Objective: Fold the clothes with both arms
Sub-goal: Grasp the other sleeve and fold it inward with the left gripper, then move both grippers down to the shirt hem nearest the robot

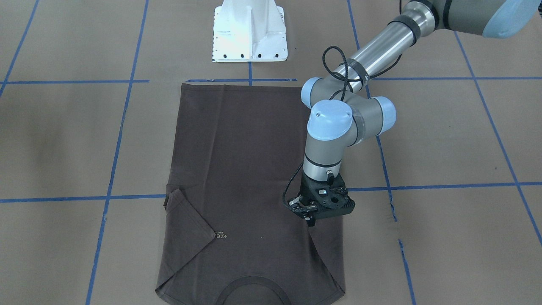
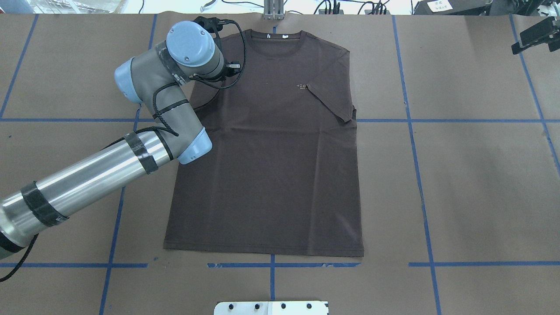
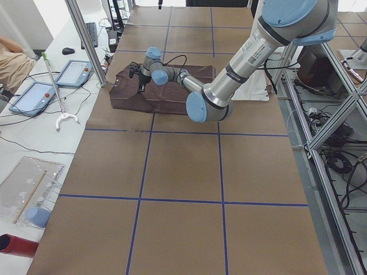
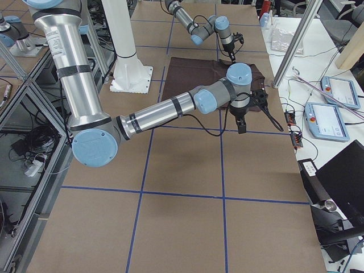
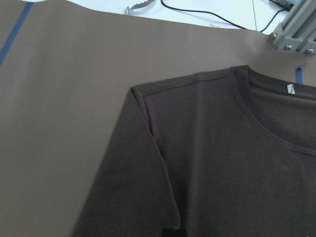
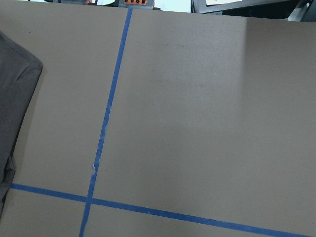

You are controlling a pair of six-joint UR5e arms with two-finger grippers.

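Dark brown T-shirt (image 2: 267, 166) spread front up on the counter (image 2: 472, 175), collar (image 2: 275, 39) at the edge far from the robot. Folded sleeve (image 2: 332, 98), on the robot's right, already turned in over the chest, tip close to the pale lettering (image 2: 302, 86). Other sleeve (image 5: 133, 197), on the robot's left, brought in over the chest, nearly laid down.

Left gripper (image 1: 312, 219) low over the chest, at the tip of the sleeve being folded in. Jaws shut, pinching the sleeve's cloth. Right gripper (image 4: 241, 125) raised off to the robot's right, well apart from the shirt. Jaws wide open, nothing seen in it.

Likely step in hand: bringing in the second sleeve. Pinch the sleeve layers only, near the hem, not the body panel beneath. Lift just clear of the counter, carry inward across the chest, and lay down as a mirror of the first fold. Keep the crease in line with the shirt's side edge. Let go only once flat, without dragging the shoulder.
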